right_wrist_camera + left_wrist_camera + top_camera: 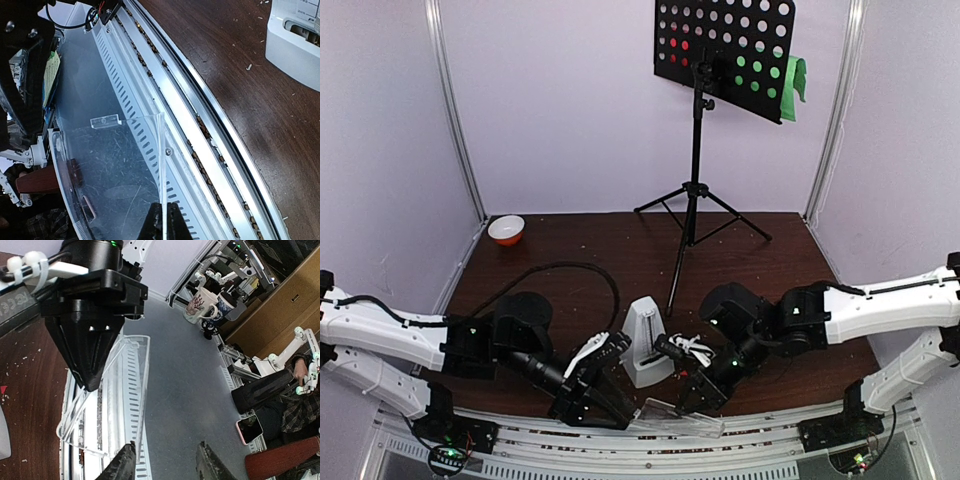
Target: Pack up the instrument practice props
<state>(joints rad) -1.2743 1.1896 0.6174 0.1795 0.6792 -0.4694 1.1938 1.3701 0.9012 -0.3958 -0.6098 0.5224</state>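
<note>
The black tripod music stand [696, 150] stands at the back, with a red page [678, 44] and a green page [790, 80] showing behind its perforated desk. The white pyramid metronome [645, 340] stands uncovered at the front centre and also shows in the right wrist view [295, 35]. My right gripper [163, 212] is shut on an edge of the clear cover [120, 165], holding it over the table's front rail [680, 415]. My left gripper [167, 452] is open, its left finger [122, 465] beside the cover's rim [140, 385].
A small orange-and-white bowl [506, 229] sits at the back left. A black cable [570, 268] loops over the table on the left. The metal rail [200, 125] runs along the table's front edge. Walls close in the sides and back.
</note>
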